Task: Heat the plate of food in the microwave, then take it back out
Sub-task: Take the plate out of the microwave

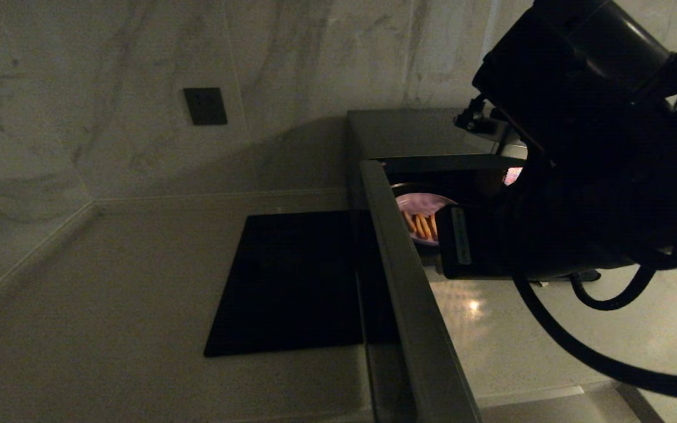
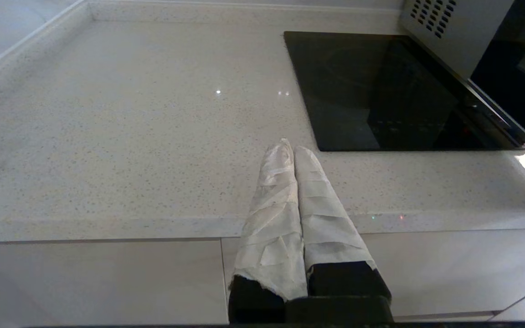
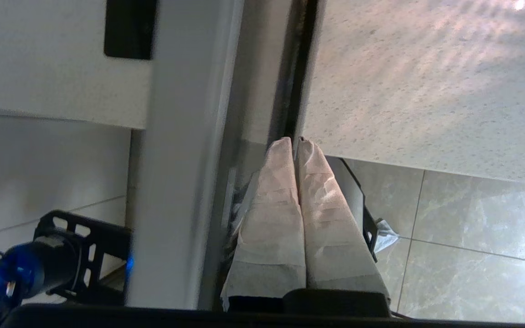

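Note:
The microwave (image 1: 400, 132) stands at the back right of the counter with its door (image 1: 412, 288) swung wide open toward me. The plate of food (image 1: 422, 207), pale lilac with yellow sticks, sits inside the cavity. My right arm (image 1: 585, 176) hangs in front of the opening and hides the rest of the cavity. My right gripper (image 3: 295, 140) is shut and empty. Its taped fingertips are close beside the inner side of the door (image 3: 185, 159), over the counter's front edge; contact cannot be judged. My left gripper (image 2: 288, 146) is shut and empty, parked over the counter's front edge.
A flat black cooktop (image 1: 291, 282) is set into the counter left of the open door, also visible as the cooktop (image 2: 381, 91) in the left wrist view. The pale speckled counter (image 2: 130, 127) runs to a marble wall with a dark wall plate (image 1: 205, 106).

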Controlling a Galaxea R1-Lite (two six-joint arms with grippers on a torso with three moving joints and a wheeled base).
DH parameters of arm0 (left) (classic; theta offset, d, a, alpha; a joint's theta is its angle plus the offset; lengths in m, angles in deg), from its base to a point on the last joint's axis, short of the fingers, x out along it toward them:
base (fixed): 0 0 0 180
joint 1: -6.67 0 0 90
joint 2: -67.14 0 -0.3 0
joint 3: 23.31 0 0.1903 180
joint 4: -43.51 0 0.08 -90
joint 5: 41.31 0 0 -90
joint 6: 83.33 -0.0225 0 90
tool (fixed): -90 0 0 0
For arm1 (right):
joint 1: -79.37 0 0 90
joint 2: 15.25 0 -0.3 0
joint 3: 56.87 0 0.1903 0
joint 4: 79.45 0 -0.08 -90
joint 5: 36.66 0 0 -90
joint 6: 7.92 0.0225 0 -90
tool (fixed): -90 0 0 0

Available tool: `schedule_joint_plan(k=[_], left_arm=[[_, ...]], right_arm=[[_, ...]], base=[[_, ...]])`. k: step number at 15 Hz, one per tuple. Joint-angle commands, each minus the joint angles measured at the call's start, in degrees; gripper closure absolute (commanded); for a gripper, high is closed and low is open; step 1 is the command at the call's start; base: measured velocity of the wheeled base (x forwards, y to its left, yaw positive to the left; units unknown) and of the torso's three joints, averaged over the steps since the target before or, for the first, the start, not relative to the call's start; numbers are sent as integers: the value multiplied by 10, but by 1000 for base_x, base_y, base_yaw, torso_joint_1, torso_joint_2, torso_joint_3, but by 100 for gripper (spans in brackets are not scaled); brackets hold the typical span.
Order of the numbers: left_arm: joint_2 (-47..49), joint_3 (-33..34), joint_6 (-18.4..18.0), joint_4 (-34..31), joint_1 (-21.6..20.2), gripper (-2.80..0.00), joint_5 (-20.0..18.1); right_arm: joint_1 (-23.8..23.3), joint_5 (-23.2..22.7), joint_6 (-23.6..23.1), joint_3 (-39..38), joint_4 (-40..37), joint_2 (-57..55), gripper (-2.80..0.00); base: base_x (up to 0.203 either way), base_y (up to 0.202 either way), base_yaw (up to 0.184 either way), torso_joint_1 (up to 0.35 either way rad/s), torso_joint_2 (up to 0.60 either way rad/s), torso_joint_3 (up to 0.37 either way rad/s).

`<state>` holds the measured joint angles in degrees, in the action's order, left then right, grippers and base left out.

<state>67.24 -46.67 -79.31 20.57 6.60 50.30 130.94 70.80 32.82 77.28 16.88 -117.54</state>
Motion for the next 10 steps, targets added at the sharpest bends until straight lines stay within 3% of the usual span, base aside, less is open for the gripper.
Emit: schedule_joint_plan(k=[1,5,8,10], left_arm=[[0,0,0,0,0,0,0],[0,0,0,0,0,0,1],[0,0,0,0,0,0,1],[0,0,0,0,0,0,0]], right_arm=[[10,0,3,5,-3,-8,0],[7,8,23,20,-2,-21,0],[-65,59,63,21,-1,-29,0],[-124,69,106,18,8,-36,0]], base=[[0,0,0,0,0,0],[0,0,0,0,0,0],[0,0,0,0,0,0],[0,0,0,0,0,0]])
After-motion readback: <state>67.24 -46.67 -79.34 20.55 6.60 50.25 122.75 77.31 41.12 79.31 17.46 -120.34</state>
